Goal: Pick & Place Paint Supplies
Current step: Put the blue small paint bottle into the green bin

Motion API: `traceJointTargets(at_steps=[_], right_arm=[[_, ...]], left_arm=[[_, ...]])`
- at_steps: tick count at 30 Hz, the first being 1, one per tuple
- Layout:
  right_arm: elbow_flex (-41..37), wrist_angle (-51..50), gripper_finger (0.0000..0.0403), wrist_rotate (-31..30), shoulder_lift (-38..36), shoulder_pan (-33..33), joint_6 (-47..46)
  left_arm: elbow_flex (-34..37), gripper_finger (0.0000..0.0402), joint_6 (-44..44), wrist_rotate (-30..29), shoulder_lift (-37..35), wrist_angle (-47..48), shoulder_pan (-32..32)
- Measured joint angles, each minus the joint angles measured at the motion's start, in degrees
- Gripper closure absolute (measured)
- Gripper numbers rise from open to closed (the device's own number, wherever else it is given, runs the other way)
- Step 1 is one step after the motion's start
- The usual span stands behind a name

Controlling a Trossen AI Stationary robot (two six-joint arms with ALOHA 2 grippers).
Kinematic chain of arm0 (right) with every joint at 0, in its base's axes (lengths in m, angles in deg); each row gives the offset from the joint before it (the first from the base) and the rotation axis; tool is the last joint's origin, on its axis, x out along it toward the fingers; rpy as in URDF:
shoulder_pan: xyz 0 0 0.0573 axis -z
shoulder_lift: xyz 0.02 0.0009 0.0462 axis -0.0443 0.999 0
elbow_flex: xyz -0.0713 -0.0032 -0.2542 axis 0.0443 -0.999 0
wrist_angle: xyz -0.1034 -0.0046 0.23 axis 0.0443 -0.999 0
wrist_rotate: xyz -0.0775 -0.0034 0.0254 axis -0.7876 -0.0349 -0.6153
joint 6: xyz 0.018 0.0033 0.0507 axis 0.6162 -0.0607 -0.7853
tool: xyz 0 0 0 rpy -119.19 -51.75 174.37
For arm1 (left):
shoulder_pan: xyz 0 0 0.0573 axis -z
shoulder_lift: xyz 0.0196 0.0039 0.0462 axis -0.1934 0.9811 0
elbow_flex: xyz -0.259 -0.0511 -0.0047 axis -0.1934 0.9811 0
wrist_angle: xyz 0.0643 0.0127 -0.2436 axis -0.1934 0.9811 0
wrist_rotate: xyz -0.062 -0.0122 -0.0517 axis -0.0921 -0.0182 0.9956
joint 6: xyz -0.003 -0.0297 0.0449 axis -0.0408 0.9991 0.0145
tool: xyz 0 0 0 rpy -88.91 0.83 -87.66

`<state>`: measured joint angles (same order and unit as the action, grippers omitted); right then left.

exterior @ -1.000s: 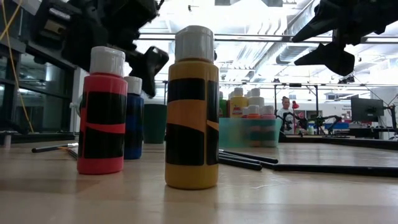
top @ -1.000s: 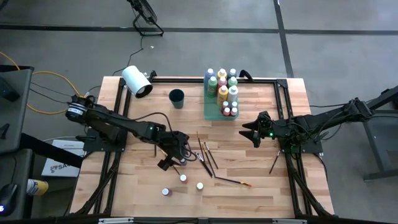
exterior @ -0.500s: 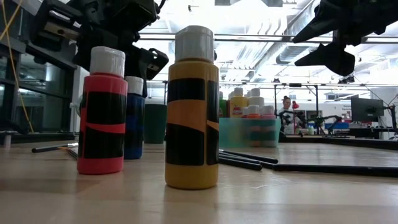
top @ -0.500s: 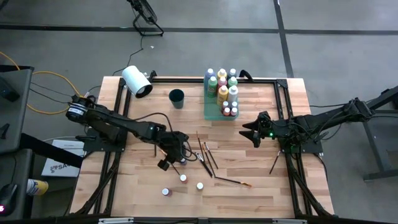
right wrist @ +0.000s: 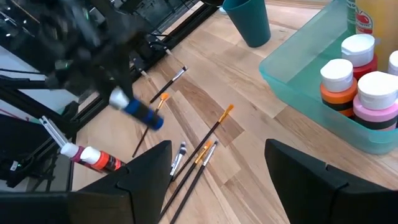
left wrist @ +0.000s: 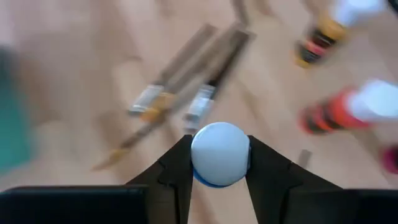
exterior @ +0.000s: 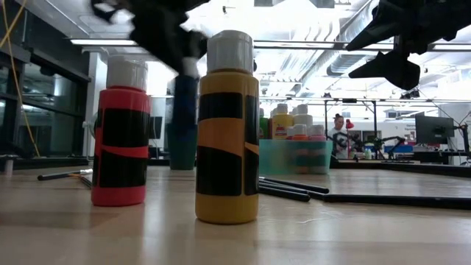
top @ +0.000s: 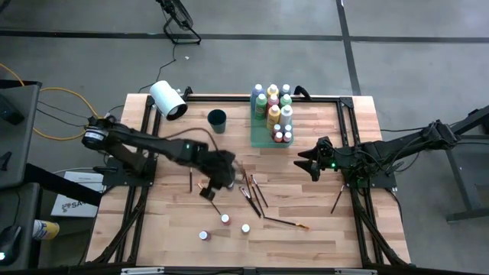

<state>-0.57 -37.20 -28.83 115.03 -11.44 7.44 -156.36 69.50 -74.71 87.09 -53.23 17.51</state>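
Blue bottle lifted
Left pincer [left wrist: 219,163] clamped on blue bottle [left wrist: 219,154]; green tray [top: 263,137] lies ahead, nearer right pincer [top: 311,163], fingers apart.

Blue white-capped bottle [right wrist: 138,109], aloft, tilted

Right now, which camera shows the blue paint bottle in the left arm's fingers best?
Right wrist view: the blue bottle shows full length, lifted off the table. Left wrist view shows only its white cap between the fingers; low view blurs it; high view hides it.

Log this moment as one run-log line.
left gripper: shut on blue paint bottle, lifted off table | right gripper: open, hovering near green tray
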Motion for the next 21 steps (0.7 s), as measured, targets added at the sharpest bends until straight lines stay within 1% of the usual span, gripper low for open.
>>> traceJointTargets(at_steps=[4, 7, 9, 12, 15, 18, 21], right_arm=[[0.0, 0.02, 0.0151, 0.0, 0.01, 0.0, 0.0], [0.0, 0.02, 0.0151, 0.0, 0.02, 0.0, 0.0], [0.0, 0.0, 0.0151, -0.02, 0.02, 0.0, 0.0], [0.0, 0.02, 0.0151, -0.02, 0.0, 0.0, 0.09], [0.0, 0.0, 0.0151, -0.02, 0.02, -0.01, 0.2], [0.0, -0.02, 0.0151, -0.02, 0.0, 0.0, 0.2], [0.0, -0.02, 0.0151, -0.04, 0.0, 0.0, 0.22]], left_arm=[[-5.95, 0.0289, -0.33, -5.77, -0.03, 2.83, -4.74], [-9.35, 0.029, 0.59, -10.65, 0.76, 2.36, -8.86], [-11.54, 0.029, 1.2, -12.88, 1.69, 2.21, -11.6], [-14.52, 0.029, 1.21, -13.47, 4.51, -0.76, -15.49], [-18.08, 0.029, 0.22, -12.63, 8.72, -1.55, -18.72], [-22.58, 0.029, 0.06, -10.89, 13.76, -1.46, -21.04], [-27.62, 0.029, -0.52, -9.34, 19.21, -1.57, -22.01]])
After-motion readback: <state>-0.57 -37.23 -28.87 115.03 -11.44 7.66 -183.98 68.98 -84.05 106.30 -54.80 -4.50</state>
